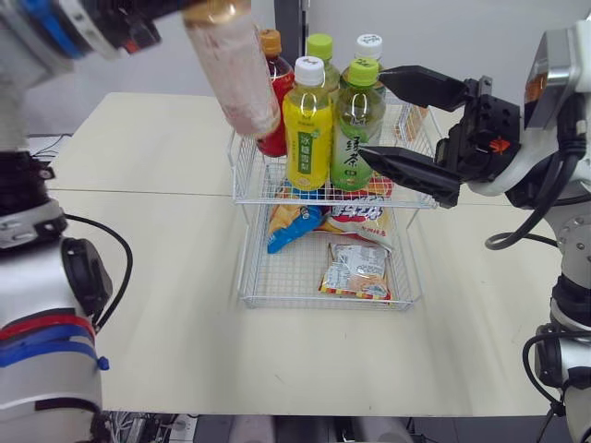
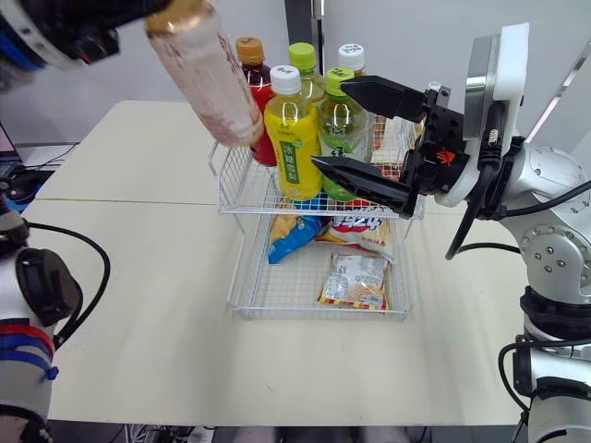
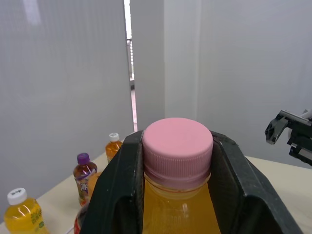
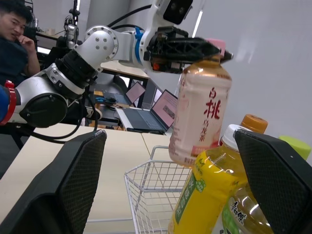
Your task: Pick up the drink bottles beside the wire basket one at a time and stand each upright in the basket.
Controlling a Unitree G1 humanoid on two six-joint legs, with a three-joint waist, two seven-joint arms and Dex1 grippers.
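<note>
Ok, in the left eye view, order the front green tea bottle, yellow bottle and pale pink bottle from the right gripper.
1. Front green tea bottle, in the basket by the right gripper.
2. Yellow bottle, just left of it.
3. Pale pink bottle, farther left, held by the left gripper.

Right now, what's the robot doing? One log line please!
left gripper: shut on peach bottle cap | bottle: tilted, over wire basket, left side | right gripper: open

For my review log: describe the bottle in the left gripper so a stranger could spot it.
On the cream table stands a two-tier wire basket. Above its upper tier's left edge hangs the pink-capped bottle, clamped by the left gripper. Unlike the upright bottles inside, it is pale pink and tilted.
</note>
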